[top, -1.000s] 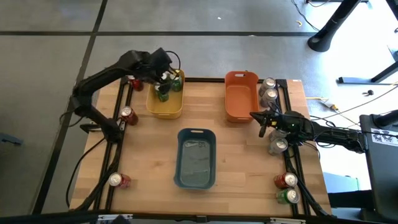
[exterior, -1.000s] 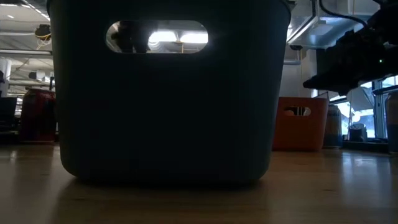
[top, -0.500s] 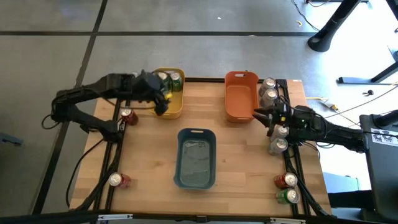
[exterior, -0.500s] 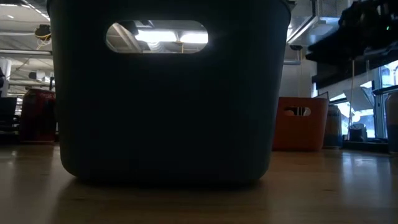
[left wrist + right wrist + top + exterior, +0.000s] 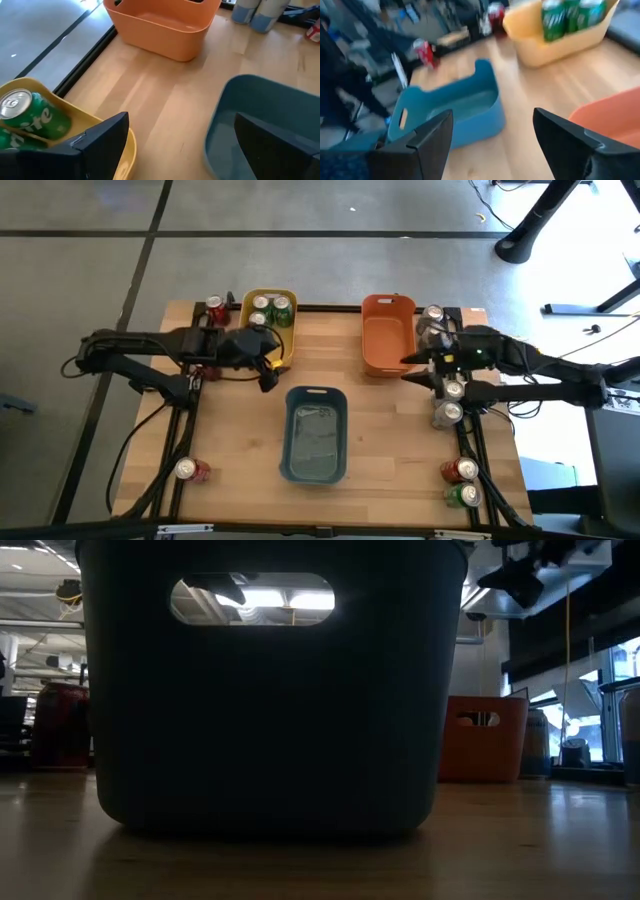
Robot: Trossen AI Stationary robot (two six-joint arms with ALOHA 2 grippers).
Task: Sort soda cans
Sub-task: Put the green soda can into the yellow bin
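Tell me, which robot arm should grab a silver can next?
Probably the right arm. Its open, empty claw hangs right beside the silver cans at the table's right edge. The left claw, also open and empty, sits by the yellow bin, far across the table.

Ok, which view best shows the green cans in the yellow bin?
The right wrist view: three green cans stand upright in the yellow bin, sides visible. The high view shows only tops, partly hidden by the left arm; the left wrist shows one can clearly; the low view shows none.

Low view backlit and dim; right wrist blurred
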